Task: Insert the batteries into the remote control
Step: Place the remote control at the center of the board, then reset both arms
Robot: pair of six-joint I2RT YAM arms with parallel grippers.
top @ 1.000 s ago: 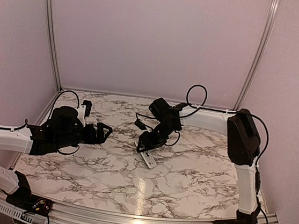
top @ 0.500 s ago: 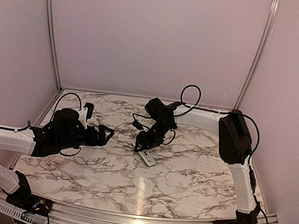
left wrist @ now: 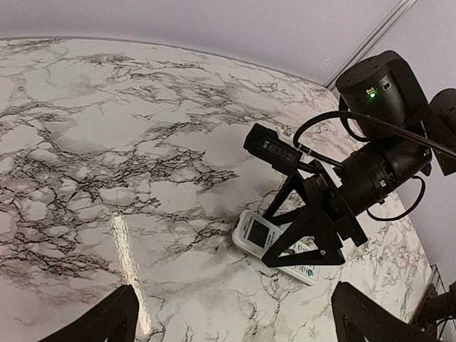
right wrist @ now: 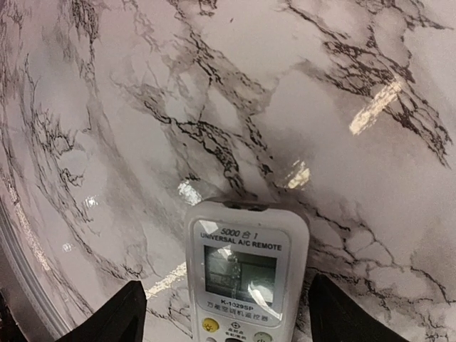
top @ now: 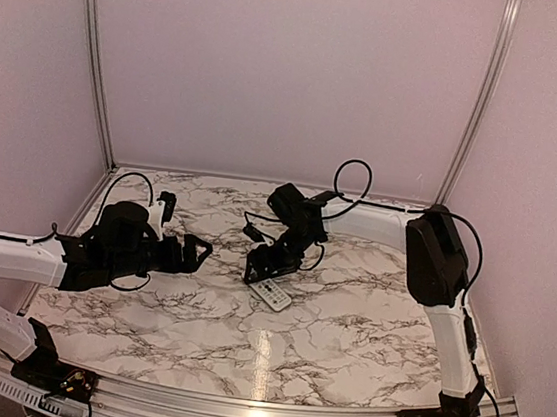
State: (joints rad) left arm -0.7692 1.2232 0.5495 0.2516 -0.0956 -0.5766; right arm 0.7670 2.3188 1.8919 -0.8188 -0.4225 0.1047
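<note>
Our right gripper (right wrist: 226,281) has its fingers spread wide and holds nothing. They straddle the screen end of the remote control (right wrist: 246,274), one on each flank, and whether either touches the casing we cannot tell. Over the last second the right arm has drawn its wrist toward 9 o'clock in the top view, and the remote seems to have slid a little the same way. It lies near the middle of the marble table (top: 345,327), white face and screen up, so we judge the battery recess is underneath and the remote must be turned over before loading. At 9 o'clock from the remote, our left gripper (top: 197,250) hangs with its fingers apart and empty, well apart from the remote and hardly moved. We see no batteries in any view.
</note>
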